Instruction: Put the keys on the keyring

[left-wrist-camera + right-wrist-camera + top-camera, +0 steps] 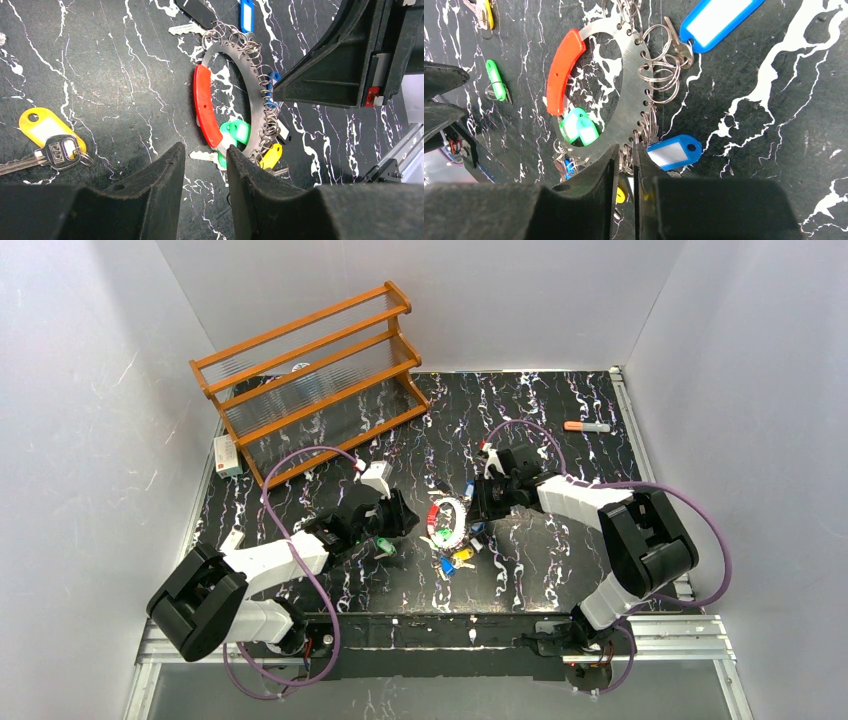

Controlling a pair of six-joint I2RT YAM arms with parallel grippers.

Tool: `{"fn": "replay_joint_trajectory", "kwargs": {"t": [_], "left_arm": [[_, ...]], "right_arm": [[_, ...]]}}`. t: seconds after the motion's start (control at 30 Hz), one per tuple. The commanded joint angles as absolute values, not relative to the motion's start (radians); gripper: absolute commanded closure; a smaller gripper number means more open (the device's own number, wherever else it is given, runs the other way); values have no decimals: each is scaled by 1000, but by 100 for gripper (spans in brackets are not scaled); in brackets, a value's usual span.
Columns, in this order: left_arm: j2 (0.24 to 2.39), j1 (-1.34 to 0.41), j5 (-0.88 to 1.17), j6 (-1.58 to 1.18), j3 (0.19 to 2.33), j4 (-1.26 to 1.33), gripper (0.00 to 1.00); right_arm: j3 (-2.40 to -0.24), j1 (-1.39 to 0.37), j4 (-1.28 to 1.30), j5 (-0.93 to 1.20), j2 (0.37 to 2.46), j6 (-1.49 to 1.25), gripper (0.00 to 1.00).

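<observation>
keyring [449, 519] at the table's [560, 420] middle
top: keys [458, 560] lie just beside it. left wrist: left gripper [206, 152] part open, empty, by the red arc [204, 105]. right wrist: right gripper [625, 150] narrowed at the rim; cannot tell if gripping.

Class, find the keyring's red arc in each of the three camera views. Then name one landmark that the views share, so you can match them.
Top external: the red arc is near the table's centre, between the two arms, on the ring's left side.
Left wrist: the red arc is at the centre of the picture.
Right wrist: the red arc is upper left, on the ring's left edge.
Shared landmark: the green tag lying inside the ring at one end of the arc.
</observation>
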State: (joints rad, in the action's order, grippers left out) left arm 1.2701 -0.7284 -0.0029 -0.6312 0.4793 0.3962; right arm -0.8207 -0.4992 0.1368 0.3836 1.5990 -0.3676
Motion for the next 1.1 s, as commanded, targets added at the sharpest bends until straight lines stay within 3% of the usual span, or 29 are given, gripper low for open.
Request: {"fn": "replay_joint_trajectory", "kwargs": {"t": [0.0,0.27,0.4,0.67,1.07], "left_arm": [[1255,-726,0,-622,474,392,65],[1269,-727,-1,-620,480,394,65],[1269,-727,0,-619,479,393,65],[1267,-727,0,-621,475,394,65],[1254,-726,-6,-621,467,388,64]], "right_arm": [[-844,-498,112,394,1602,-365,77],[-863,-499,94,499,1607,-329,72],[-850,-498,92,433,1560,-330,69],[-820,-497,137,248,1520,-356,74],[-831,-497,110,320,1605,-383,83]]}}
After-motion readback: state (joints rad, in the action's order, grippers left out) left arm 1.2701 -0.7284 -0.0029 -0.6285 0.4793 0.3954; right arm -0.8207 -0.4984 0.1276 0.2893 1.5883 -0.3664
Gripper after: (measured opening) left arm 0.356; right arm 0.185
